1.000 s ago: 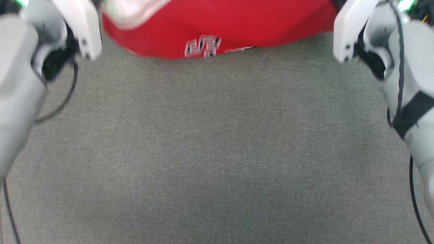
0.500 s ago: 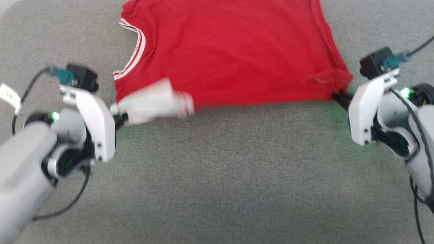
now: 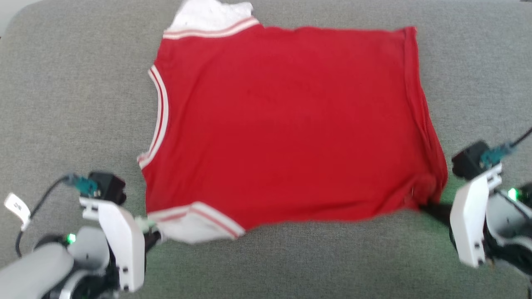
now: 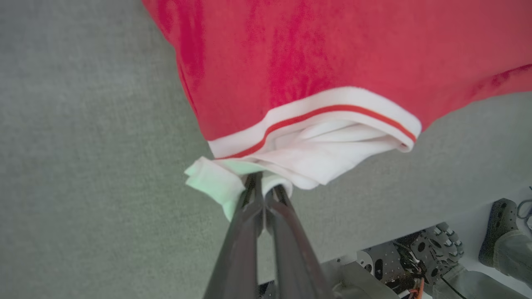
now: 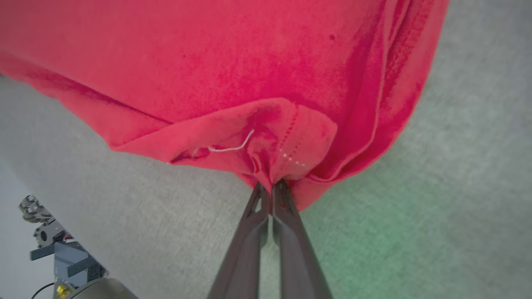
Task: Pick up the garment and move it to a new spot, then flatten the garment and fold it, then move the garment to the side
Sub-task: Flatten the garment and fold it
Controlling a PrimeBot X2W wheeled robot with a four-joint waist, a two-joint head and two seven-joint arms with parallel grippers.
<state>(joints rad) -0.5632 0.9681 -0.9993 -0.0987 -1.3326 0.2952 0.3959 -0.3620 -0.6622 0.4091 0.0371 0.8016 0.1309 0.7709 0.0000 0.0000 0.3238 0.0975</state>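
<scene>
**A:** Starting closest in, is there any writing to read?

**B:** A small white tag (image 3: 16, 209) hangs on the cable (image 3: 43, 197) beside the left arm. It has a dark mark on it, but it's too small to read.

**A:** And the left hand?

**B:** The left hand (image 4: 263, 189) is clenched. Its two dark fingers pinch a bunched edge of the near sleeve (image 4: 328, 153), the white one with the red stripe along its seam.

**A:** The right one?

**B:** The right hand (image 5: 272, 187) is also clamped tight. It nips the gathered red corner of the hem (image 3: 413, 83), where the cloth puckers and a loose white thread (image 5: 228, 146) curls out.

**A:** So where is the T-shirt?

**B:** The T-shirt (image 3: 286, 124) lies spread on the grey surface (image 3: 291, 265). Its nearer edge runs from one hand to the other, and the red body stretches away from them. The white-trimmed neckline (image 3: 160, 112) points to the robot's left and the hem to its right.

**A:** And farthest off?

**B:** The far sleeve (image 3: 210, 14) sits crumpled at the shirt's far left corner, beyond its striped seam.
</scene>
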